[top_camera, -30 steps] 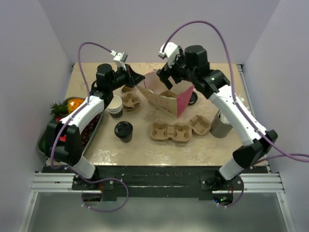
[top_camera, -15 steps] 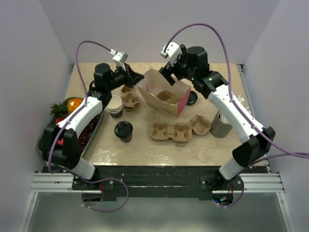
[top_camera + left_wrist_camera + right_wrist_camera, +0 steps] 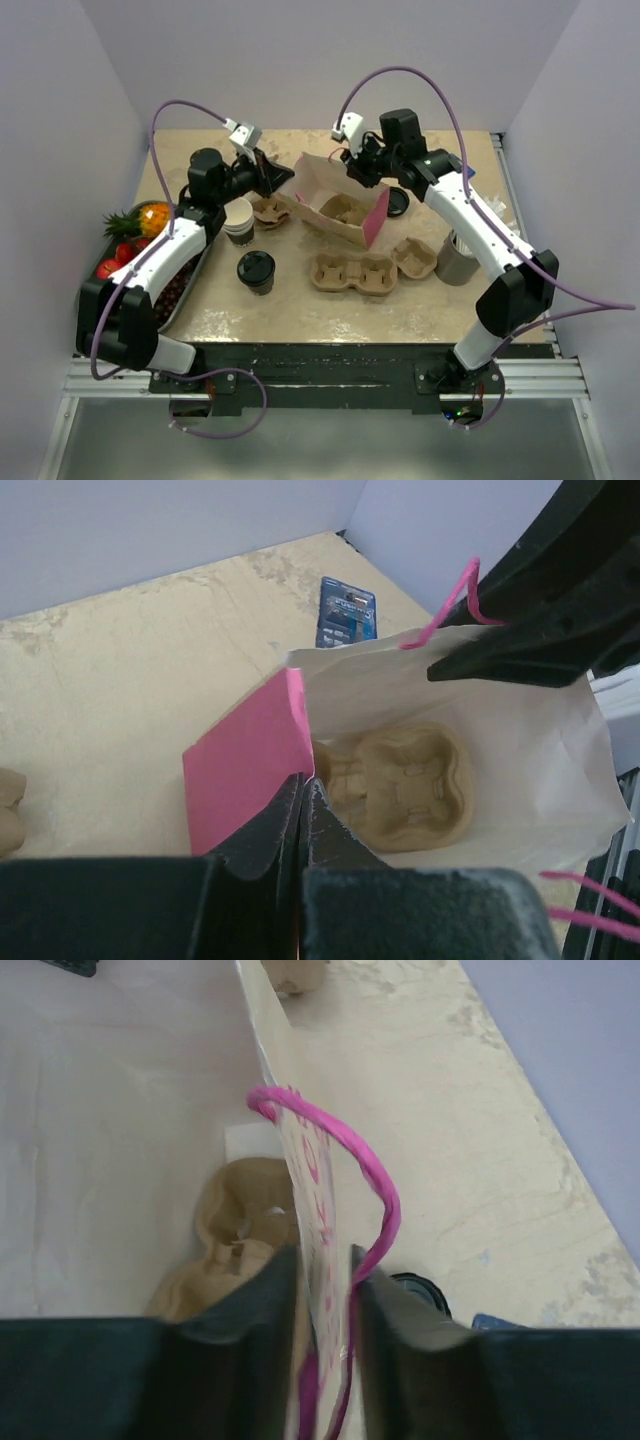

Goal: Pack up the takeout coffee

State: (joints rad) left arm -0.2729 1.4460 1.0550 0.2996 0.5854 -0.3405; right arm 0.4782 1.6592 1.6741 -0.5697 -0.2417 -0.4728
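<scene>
Fingers (image 3: pixel 265 830) of the left gripper (image 3: pixel 303 783) are pinched tight on the pink edge of the paper bag (image 3: pixel 318 184)! The right gripper (image 3: pixel 323 1255) straddles the opposite wall beside the pink handle (image 3: pixel 370 1175); clamped or not, can't tell. A cup carrier (image 3: pixel 410 785) lies inside. The takeout coffee (image 3: pixel 256 271) stands upright on the table (image 3: pixel 300 315), outside the bag.

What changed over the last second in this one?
The right gripper came down onto the paper bag and closed on its rim by the pink handle. The bag settled lower, mouth pulled wider. The left gripper stayed shut on the opposite rim; the takeout coffee did not move.
</scene>
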